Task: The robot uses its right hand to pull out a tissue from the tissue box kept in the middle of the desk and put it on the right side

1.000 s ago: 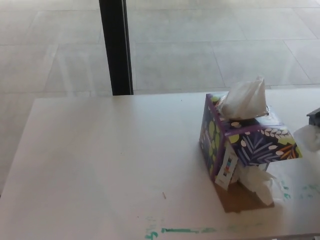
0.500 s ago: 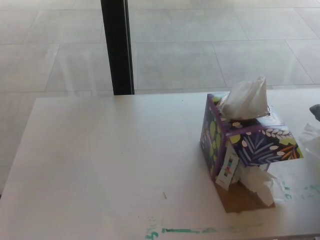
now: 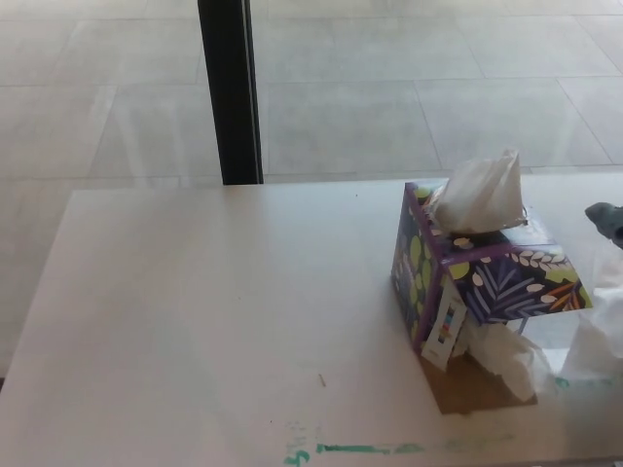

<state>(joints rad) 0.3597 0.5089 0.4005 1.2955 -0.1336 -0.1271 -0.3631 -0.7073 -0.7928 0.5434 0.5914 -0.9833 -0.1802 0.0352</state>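
Observation:
A purple tissue box (image 3: 467,277) with a leaf pattern stands on the white desk (image 3: 214,311), right of its middle. A white tissue (image 3: 479,195) sticks up out of its top. More crumpled tissue (image 3: 511,358) spills from the box's torn lower front over a brown cardboard flap (image 3: 465,389). Only a dark sliver of my right hand (image 3: 608,222) shows at the picture's right edge, level with the box top. Below it, a loose white tissue (image 3: 596,336) lies or hangs right of the box; whether the hand holds it is hidden. My left hand does not show.
A black post (image 3: 231,92) stands behind the desk's far edge, with a tiled floor (image 3: 409,88) beyond. Green marks (image 3: 360,449) run along the desk's near edge.
The loose white tissue at the right edge has dropped lower and shows larger beside the box. The sliver of my right hand has shifted slightly. The box has stayed put.

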